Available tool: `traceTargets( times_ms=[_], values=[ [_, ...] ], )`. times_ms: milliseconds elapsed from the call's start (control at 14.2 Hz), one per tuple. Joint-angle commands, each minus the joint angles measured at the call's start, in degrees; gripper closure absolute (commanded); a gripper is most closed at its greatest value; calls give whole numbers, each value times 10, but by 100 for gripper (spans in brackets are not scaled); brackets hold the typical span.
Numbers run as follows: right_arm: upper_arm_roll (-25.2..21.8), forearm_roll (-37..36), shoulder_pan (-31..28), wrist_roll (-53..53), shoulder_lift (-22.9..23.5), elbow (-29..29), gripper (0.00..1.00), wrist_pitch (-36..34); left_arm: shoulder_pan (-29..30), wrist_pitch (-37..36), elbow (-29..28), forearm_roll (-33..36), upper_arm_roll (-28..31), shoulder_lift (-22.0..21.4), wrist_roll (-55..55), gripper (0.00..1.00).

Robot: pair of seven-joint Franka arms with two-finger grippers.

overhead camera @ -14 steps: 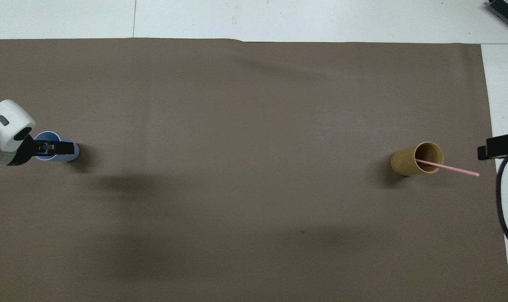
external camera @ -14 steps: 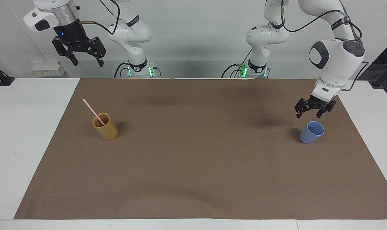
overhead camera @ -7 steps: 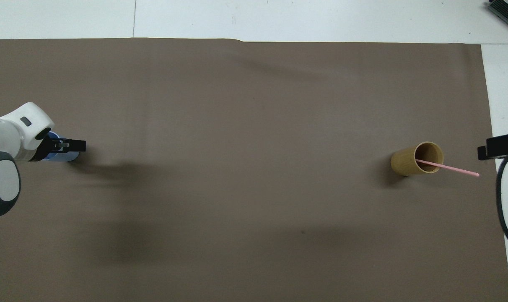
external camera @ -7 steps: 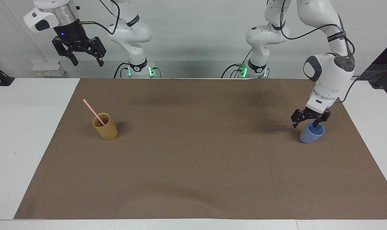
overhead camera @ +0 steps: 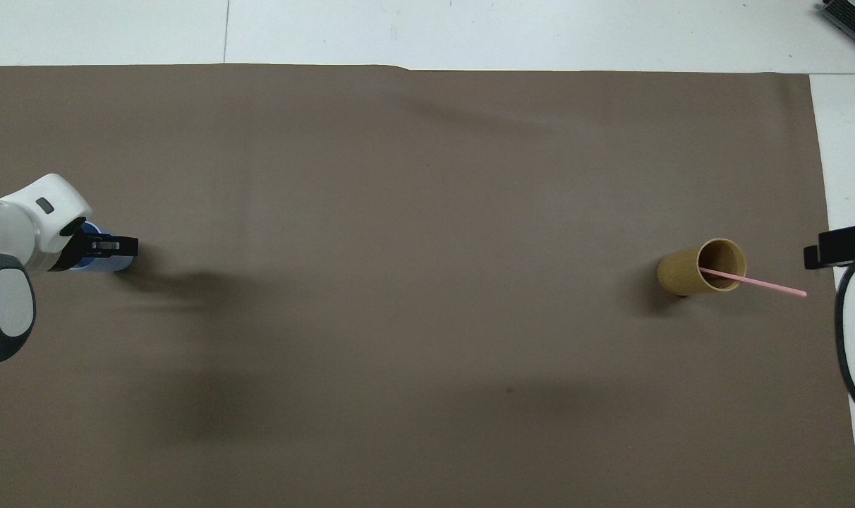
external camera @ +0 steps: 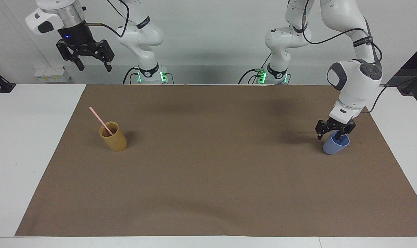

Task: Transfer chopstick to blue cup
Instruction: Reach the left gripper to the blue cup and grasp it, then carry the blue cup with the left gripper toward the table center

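Two cups, one chopstick, two arms.
The thin pink chopstick (external camera: 100, 121) leans in the tan cup (external camera: 113, 136) at the right arm's end of the tabletop (external camera: 29, 144). At the other end, the left gripper (external camera: 329, 136) straddles the blue cup's (external camera: 334, 146) rim, one of its fingers (external camera: 339, 135) inside, part-closed; a firm grip cannot be told. The right gripper (external camera: 93, 65) waits high, fingers spread. A brown mat (external camera: 208, 172) covers the white tabletop; a pale wall stands by the robots.

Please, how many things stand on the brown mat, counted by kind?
Cups: 2, the blue cup and the tan cup.
Chopsticks: 1, the pink chopstick, leaning inside the tan cup.
Total: 3.
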Motion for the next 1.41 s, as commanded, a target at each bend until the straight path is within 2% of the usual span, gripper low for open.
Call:
traceTargets(
  times_ms=[0, 141, 703, 844, 914, 1195, 1336],
  values=[
    [5, 12, -11, 8, -2, 2, 0, -7, 6, 27, -8, 15, -3, 11, 5, 35],
    [5, 12, -12, 8, -2, 2, 0, -7, 6, 27, -8, 15, -3, 11, 5, 46],
    [5, 12, -11, 5, -2, 2, 0, -4, 23, 25, -8, 15, -3, 11, 27, 77],
    [5, 12, -11, 5, -2, 1, 0, -3, 22, 22, -8, 15, -3, 10, 27, 88],
    [5, 12, -11, 6, -2, 1, 0, -3, 22, 20, -8, 15, -3, 10, 27, 99],
    [5, 12, -11, 8, -2, 1, 0, -4, 14, 9, -4, 15, -3, 10, 21, 100],
    [5, 12, -11, 8, -2, 2, 0, -4, 5, -22, 12, 15, -4, 4, 13, 100]
  ],
)
